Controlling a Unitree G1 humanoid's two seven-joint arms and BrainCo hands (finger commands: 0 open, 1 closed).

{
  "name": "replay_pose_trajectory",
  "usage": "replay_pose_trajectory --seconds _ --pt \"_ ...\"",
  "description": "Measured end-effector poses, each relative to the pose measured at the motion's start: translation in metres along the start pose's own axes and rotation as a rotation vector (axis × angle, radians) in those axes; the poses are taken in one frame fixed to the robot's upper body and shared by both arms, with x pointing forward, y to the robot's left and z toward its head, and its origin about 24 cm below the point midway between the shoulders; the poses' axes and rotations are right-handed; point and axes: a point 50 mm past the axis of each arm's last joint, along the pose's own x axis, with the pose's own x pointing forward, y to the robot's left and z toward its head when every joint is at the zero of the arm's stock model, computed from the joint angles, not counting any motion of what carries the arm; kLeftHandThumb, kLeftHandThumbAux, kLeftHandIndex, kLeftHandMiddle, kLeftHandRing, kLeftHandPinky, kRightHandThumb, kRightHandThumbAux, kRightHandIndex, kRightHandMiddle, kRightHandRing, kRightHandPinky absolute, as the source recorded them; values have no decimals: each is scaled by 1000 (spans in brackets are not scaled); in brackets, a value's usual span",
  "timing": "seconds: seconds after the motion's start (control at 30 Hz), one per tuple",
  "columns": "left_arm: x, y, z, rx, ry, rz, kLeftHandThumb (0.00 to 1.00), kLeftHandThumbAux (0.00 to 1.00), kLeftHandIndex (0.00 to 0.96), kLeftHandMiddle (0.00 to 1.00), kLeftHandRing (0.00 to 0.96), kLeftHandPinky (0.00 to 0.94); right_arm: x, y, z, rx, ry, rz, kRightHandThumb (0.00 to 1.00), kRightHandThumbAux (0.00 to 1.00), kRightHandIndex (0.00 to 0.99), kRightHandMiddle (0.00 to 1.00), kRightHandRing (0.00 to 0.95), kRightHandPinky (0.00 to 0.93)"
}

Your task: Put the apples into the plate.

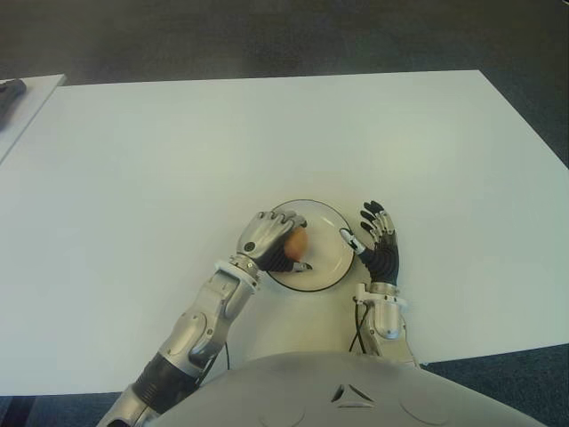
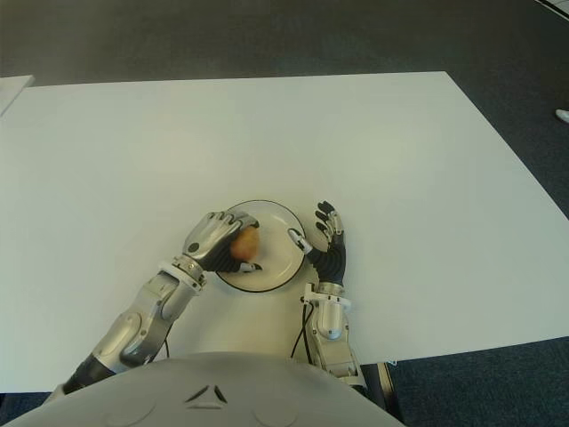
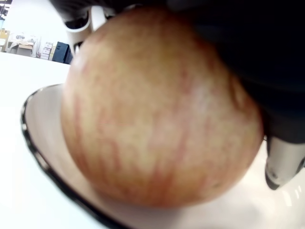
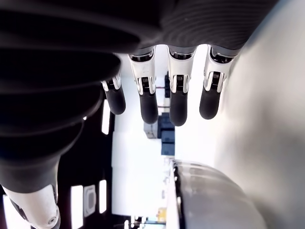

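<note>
The round reddish-yellow streaked apple (image 1: 295, 242) sits over the left part of the round white plate with a thin dark rim (image 1: 331, 252), inside the grasp of the left robot hand (image 1: 269, 240). That robot hand's silver and black fingers are curled over the top and left side of the apple, closed around it, with a pale fingertip showing on the near side of the fruit above the plate's surface. In the left wrist view the apple (image 3: 157, 109) fills most of the picture, its underside low over the plate (image 3: 35, 112), though whether it touches the plate cannot be told; a pale fingertip shows beside it.

The plate lies on the wide white table (image 1: 267, 133), close to the robot's body. The right robot hand (image 1: 378, 242) shows just to the right of the plate, its black fingers (image 4: 177, 102) stretched out straight and slightly spread, holding nothing; its thumb tip is at the plate's right rim. The left forearm reaches the plate from the near left.
</note>
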Motion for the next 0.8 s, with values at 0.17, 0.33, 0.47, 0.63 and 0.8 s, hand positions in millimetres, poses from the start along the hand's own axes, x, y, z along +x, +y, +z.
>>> replay_pose_trajectory --seconds 0.17,0.33,0.47,0.63,0.8 --pt "2 -2 0 -11 -4 28 857 663 408 528 811 774 0 0 0 3 -9 1 405 675 133 196 181 207" --pt "3 -3 0 -32 3 45 618 552 302 329 384 375 0 0 0 3 -11 0 411 674 138 204 192 224" --pt "4 -4 0 -39 10 58 364 443 143 116 114 119 1 0 0 5 -16 0 421 664 141 203 201 248" --pt "7 -5 0 -41 11 65 246 398 51 18 15 19 5 1 0 5 -24 10 442 640 141 197 204 257" --pt "11 -4 1 -43 7 72 208 373 11 2 2 3 10 4 1 19 -34 22 461 624 140 186 196 247"
